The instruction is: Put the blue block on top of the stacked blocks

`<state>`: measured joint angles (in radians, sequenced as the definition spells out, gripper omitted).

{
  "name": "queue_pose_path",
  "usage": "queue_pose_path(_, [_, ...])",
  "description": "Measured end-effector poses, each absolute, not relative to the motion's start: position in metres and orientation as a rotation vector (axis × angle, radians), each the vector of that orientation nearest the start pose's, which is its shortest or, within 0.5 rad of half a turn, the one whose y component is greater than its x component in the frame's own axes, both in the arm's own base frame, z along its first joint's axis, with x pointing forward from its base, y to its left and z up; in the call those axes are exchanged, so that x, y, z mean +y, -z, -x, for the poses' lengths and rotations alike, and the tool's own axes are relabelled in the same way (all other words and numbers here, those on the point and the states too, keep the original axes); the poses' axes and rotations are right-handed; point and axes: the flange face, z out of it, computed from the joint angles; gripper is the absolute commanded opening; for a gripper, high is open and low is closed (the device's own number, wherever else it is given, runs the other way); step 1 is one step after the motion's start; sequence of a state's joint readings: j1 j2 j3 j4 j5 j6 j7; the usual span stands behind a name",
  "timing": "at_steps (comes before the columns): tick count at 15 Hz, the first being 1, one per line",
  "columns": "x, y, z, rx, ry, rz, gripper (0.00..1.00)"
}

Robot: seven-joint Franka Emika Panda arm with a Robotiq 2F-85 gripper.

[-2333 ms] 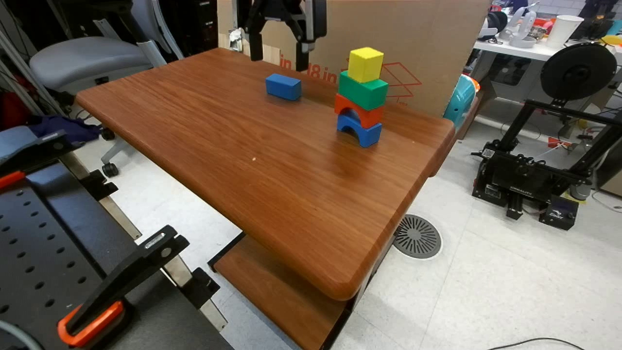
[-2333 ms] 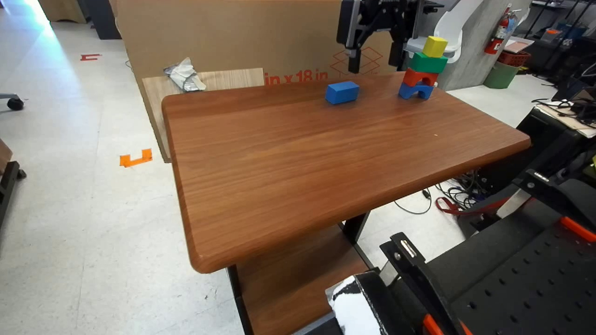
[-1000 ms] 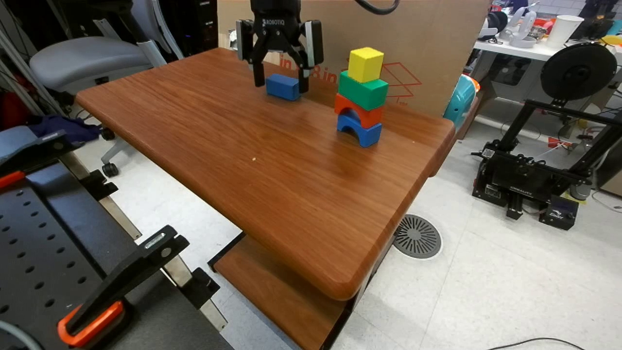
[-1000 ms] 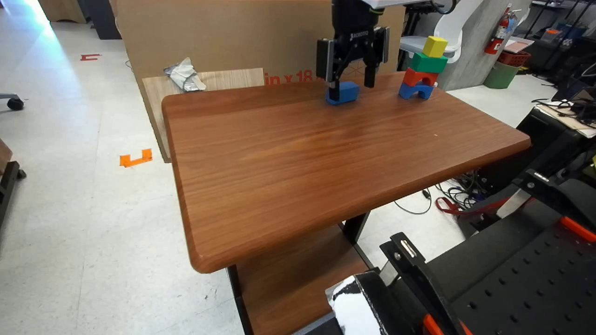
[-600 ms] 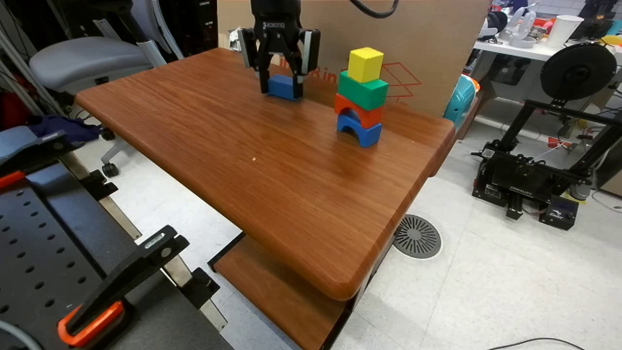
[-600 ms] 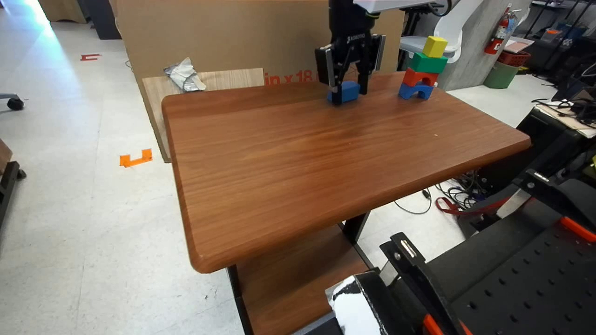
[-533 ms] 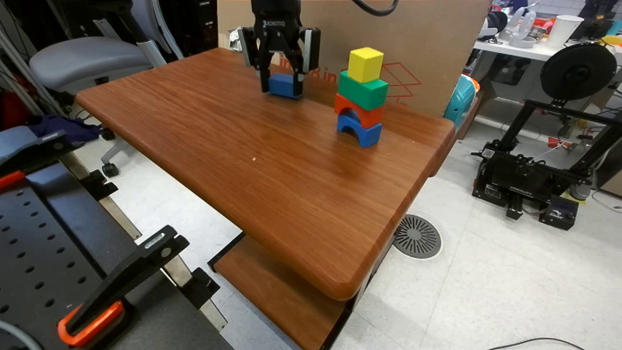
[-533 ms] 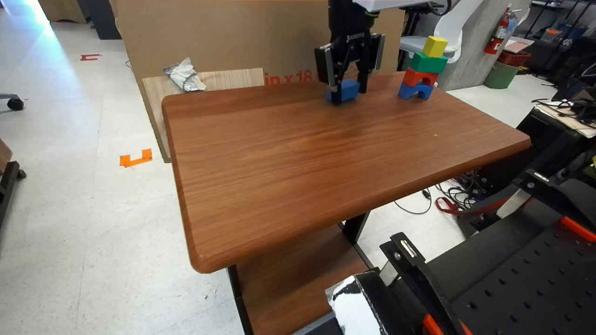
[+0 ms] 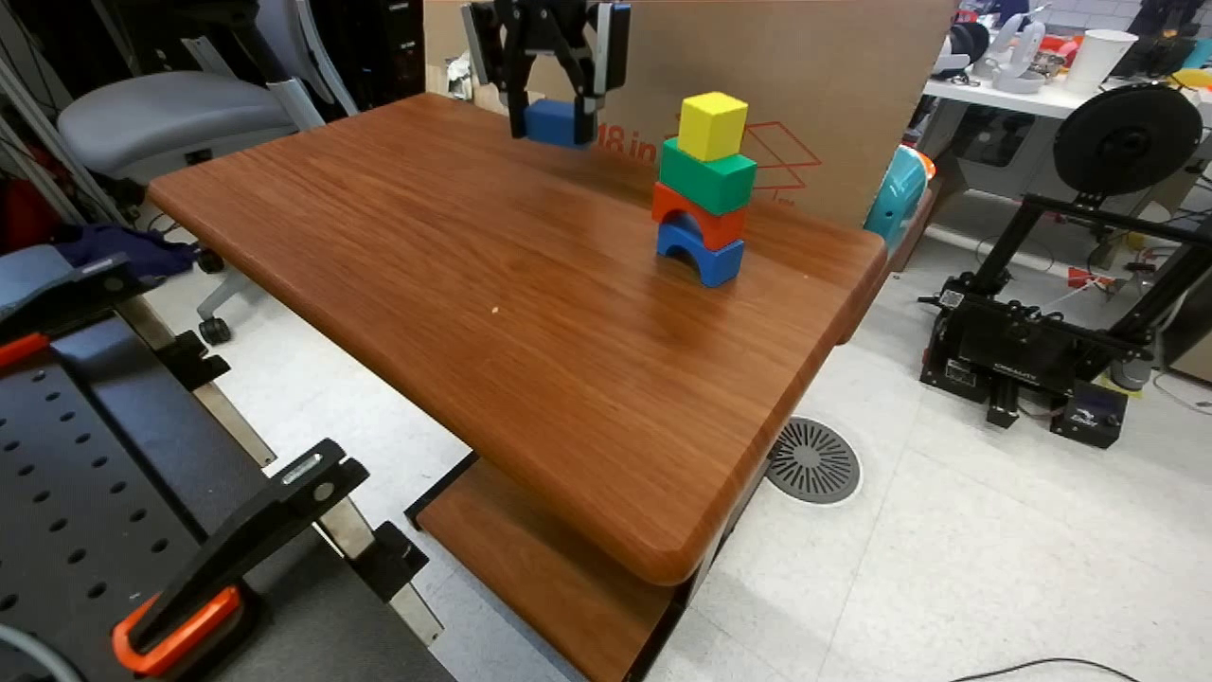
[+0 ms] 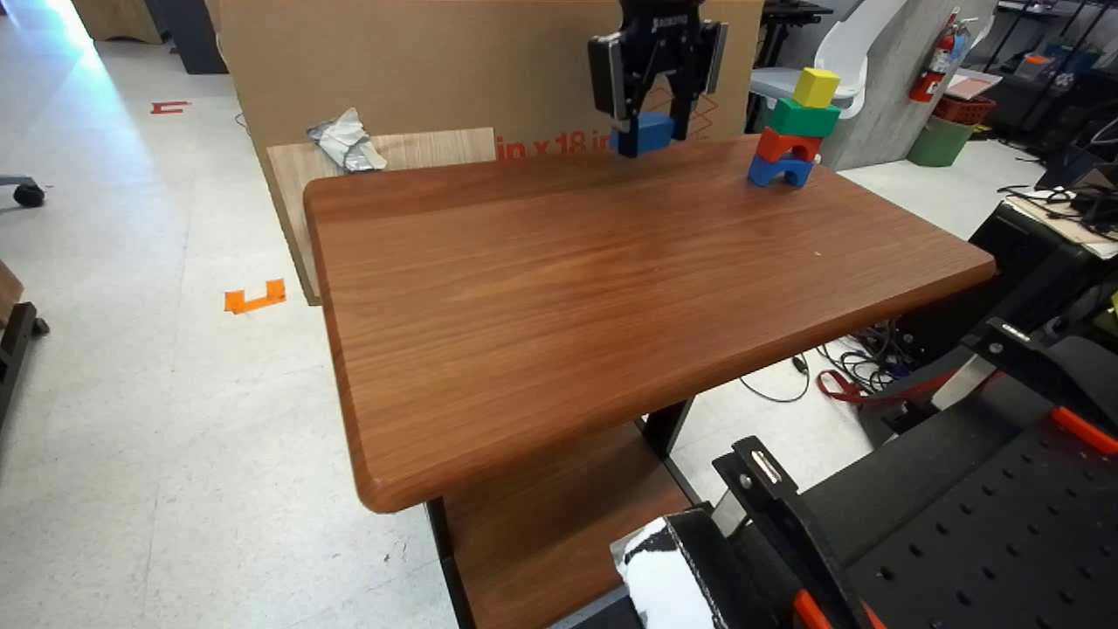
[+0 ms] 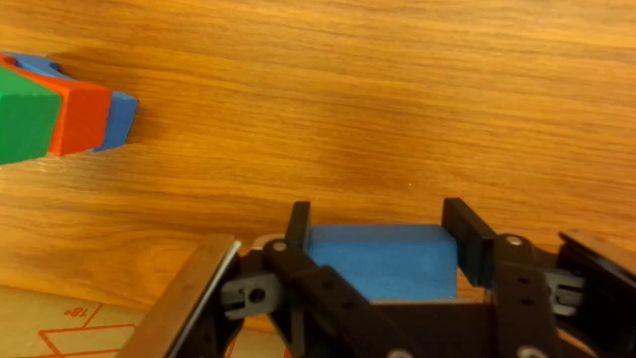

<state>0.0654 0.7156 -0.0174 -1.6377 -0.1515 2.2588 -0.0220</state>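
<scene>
The blue block [image 9: 549,121] hangs above the table, clamped end to end by my gripper [image 9: 552,131]. In the wrist view the blue block [image 11: 382,263] fills the space between both fingers, one pad [image 11: 462,233] against its right end. The stacked blocks stand to the right of it in both exterior views: a yellow block [image 9: 712,126] on top, then a green block [image 9: 708,178], a red arch [image 9: 724,227] and a blue arch [image 9: 724,263] at the bottom. At the left of the wrist view show the green block [image 11: 27,124] and red arch [image 11: 84,119]; the yellow top is out of that view.
The brown wooden table [image 9: 492,265] lies beneath, with the stack near its far right part. A large cardboard sheet [image 10: 437,70] rises directly behind the table's back edge. A grey chair [image 9: 180,118] stands beyond the table in an exterior view.
My gripper came down around the blue block and shut on its ends. It has since risen, lifting the block off the table. The stack has not moved.
</scene>
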Motion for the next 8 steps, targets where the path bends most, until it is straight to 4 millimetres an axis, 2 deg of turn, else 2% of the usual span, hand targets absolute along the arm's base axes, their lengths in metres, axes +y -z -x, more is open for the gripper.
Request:
queue_pose_path(4, [0.022, -0.243, -0.665, -0.175, -0.079, 3.195, 0.43])
queue_pose_path(8, [0.003, -0.288, -0.648, -0.035, -0.021, 3.137, 0.43])
